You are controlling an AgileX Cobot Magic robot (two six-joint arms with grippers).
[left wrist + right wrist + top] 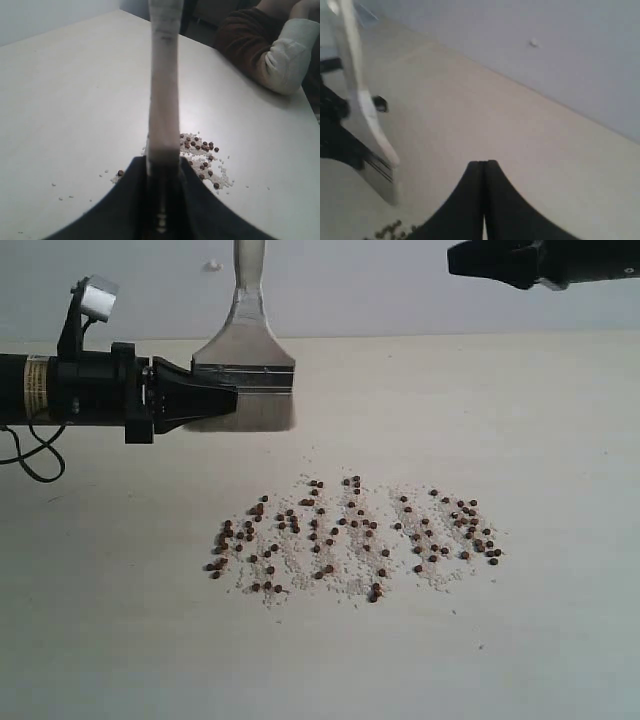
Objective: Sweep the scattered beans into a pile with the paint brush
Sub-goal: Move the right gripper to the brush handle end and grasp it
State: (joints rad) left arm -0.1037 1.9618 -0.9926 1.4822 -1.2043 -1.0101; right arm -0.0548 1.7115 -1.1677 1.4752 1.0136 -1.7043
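Observation:
The paint brush [245,350] stands upright above the table, bristles down, handle rising out of the top of the exterior view. My left gripper [232,397] reaches in from the left and is shut on its silver band. In the left wrist view the brush [164,85] runs edge-on between my jaws. The beans [350,535] lie scattered in a wide band with whitish grains, in front of and right of the brush, apart from the bristles. My right gripper [460,258] hangs high at the top right, shut and empty; its wrist view shows the closed tips [484,164] and the brush [367,120].
A person's arm in a pale and brown sleeve [280,55] rests at the table's far edge in the left wrist view. A black cable [30,455] loops under the left arm. A pale wall [400,290] backs the table.

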